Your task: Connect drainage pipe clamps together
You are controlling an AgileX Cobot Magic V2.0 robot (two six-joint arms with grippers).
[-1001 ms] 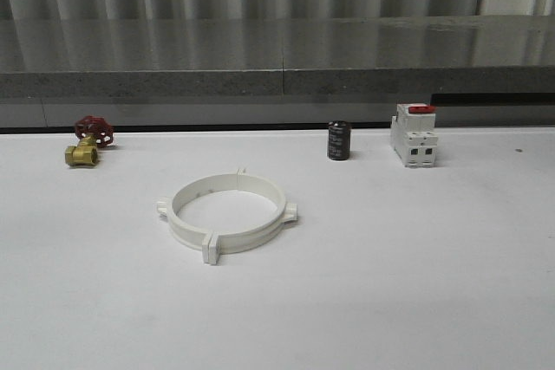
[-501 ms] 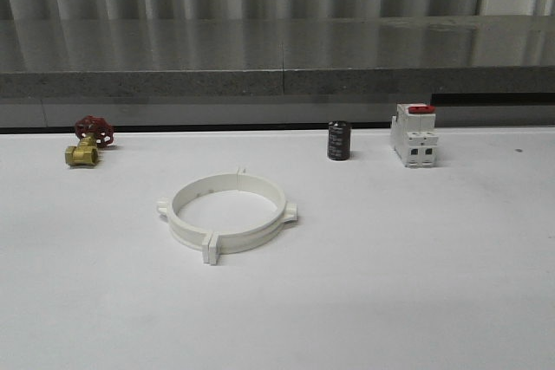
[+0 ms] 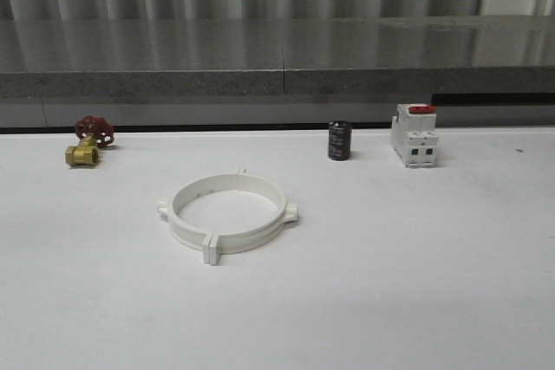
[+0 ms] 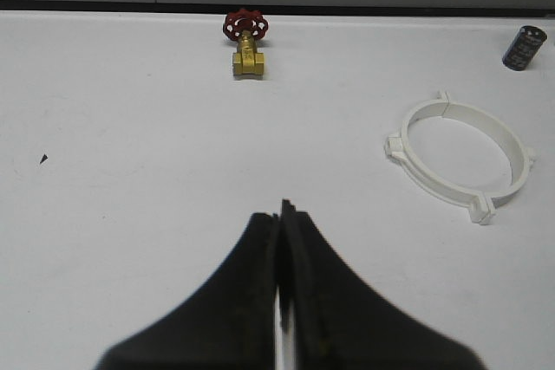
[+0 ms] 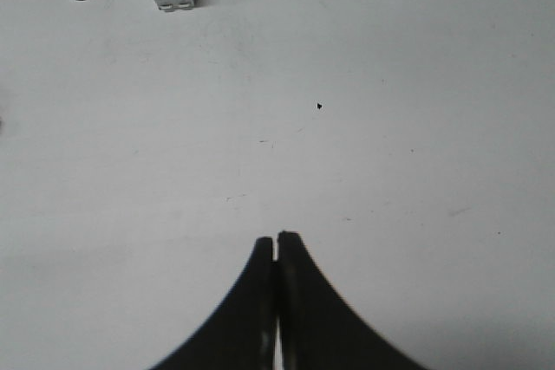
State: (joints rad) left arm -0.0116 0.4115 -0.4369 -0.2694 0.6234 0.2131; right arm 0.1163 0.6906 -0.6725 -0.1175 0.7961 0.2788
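The two white drainage pipe clamps [image 3: 227,212] lie on the table as one closed ring, their end tabs touching at the front and at the back. The same ring [image 4: 459,160] lies far from my left gripper [image 4: 279,211], which is shut with nothing between its fingers. My right gripper [image 5: 277,239] is shut too, over bare white table, with nothing held.
A brass valve with a red handwheel [image 3: 87,142] sits at the back left. A black cylinder [image 3: 339,140] and a white red-topped switch [image 3: 414,135] stand at the back right. A grey ledge [image 3: 277,84] runs behind the white table [image 3: 416,257].
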